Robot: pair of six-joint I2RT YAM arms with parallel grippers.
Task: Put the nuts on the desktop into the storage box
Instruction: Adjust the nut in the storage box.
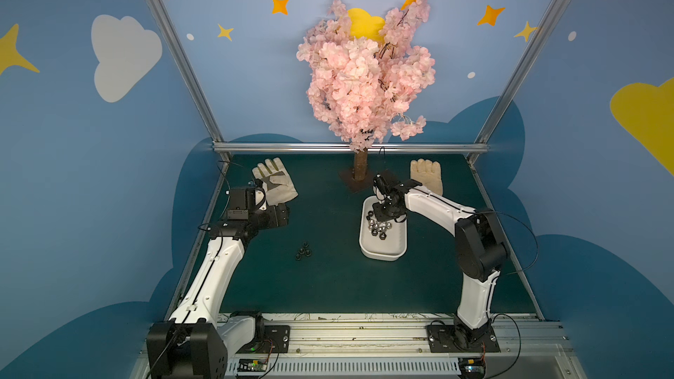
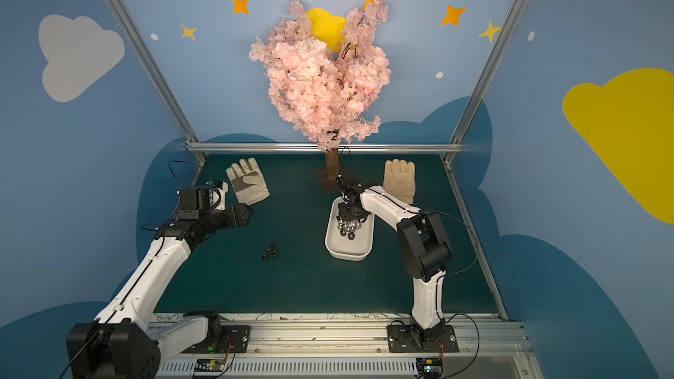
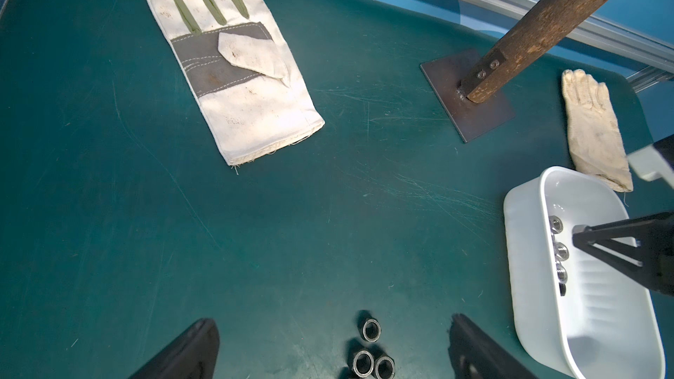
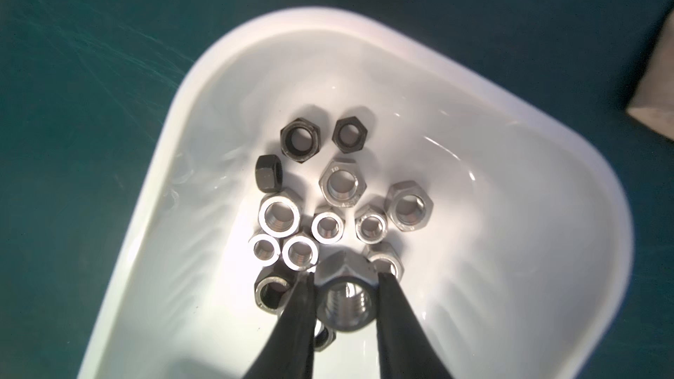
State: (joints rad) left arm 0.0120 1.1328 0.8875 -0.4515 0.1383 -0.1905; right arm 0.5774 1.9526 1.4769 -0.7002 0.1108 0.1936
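Silver nut [image 4: 345,304] pinched between the jaws of our right gripper [image 4: 343,277], we hang over the white storage box [image 1: 381,256], where about a dozen nuts [image 4: 279,221], silver and black, already lie. A small cluster of black nuts [image 1: 303,249] is left on the green desktop [image 1: 328,278], near our left gripper [image 3: 330,322], whose jaws stand spread and empty. We judge the job well past halfway.

The left arm [image 1: 215,267] and right arm [image 1: 437,205] — white shells with thin black seams, black joint housings, looping black cables [image 1: 533,235] — end in black screwed plates [image 1: 436,344] on the aluminium rail [image 1: 357,339].
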